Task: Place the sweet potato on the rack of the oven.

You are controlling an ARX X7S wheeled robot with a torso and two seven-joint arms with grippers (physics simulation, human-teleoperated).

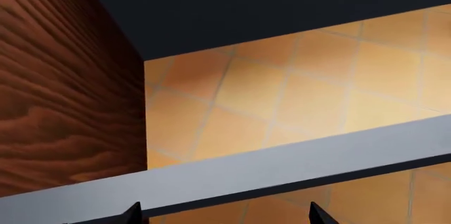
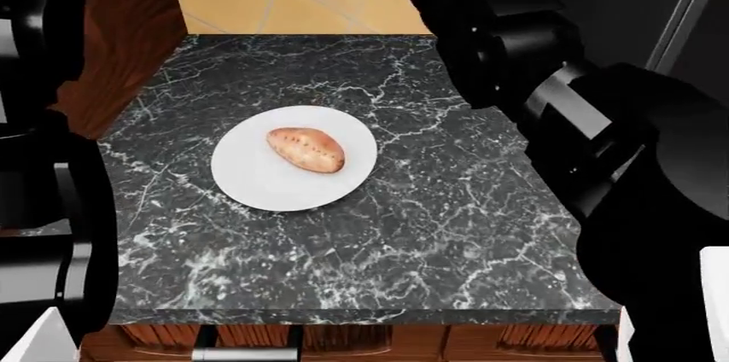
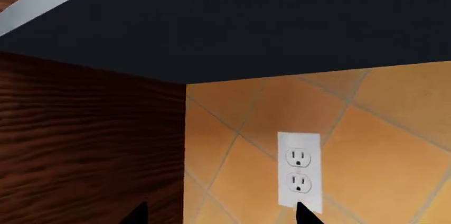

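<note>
The sweet potato (image 2: 306,148), orange-brown and speckled, lies on a round white plate (image 2: 256,183) in the middle of the black marble counter (image 2: 433,234). Both arms are raised above the counter, and their grippers are out of the head view. In its wrist view my left gripper (image 1: 225,216) is open, with only two dark fingertips (image 1: 132,214) showing, wide apart and nothing between them. My right gripper (image 3: 222,214) is likewise open and empty, facing the tiled wall. The oven and the rack are out of view.
My left arm (image 2: 46,166) flanks the counter on one side and my right arm (image 2: 547,63) on the other. A wood cabinet side (image 3: 84,145), a dark cabinet underside (image 3: 282,23) and a white wall outlet (image 3: 299,168) lie ahead of the right gripper. A grey bar (image 1: 282,163) crosses the left wrist view.
</note>
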